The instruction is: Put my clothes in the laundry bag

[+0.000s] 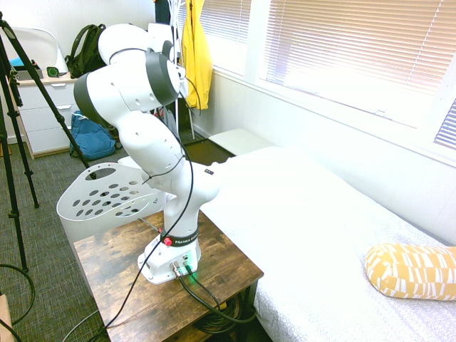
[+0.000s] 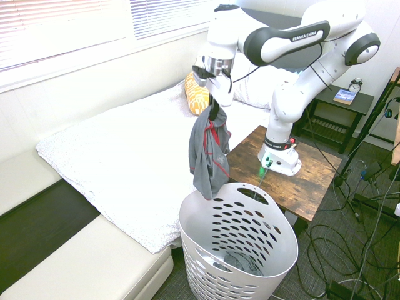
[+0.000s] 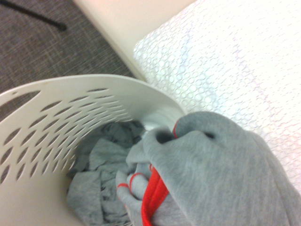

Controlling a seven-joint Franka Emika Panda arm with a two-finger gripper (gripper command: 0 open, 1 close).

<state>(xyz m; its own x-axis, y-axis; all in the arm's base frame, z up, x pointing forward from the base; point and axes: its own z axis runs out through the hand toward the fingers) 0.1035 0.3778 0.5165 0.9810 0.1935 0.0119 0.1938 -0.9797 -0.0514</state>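
Observation:
The clothes (image 2: 208, 150), a dark grey garment with red trim, hang in a long bunch from my gripper (image 2: 214, 107), which is shut on their top. Their lower end reaches the far rim of the laundry bag (image 2: 240, 250), a white plastic basket with oval holes standing on the floor beside the bed. The wrist view looks down past the hanging clothes (image 3: 216, 174) into the laundry bag (image 3: 56, 110), where more grey fabric (image 3: 96, 188) lies on the bottom. In the first exterior view the laundry bag (image 1: 107, 196) shows behind the arm, and the arm hides the gripper and the clothes.
A bed (image 2: 106, 156) with a white cover lies along the window wall, with a yellow patterned pillow (image 1: 410, 271) on it. The wooden side table (image 2: 312, 181) stands right next to the basket. A yellow jacket (image 1: 196, 53) hangs by the window, and a blue backpack (image 1: 91, 135) sits by the dresser.

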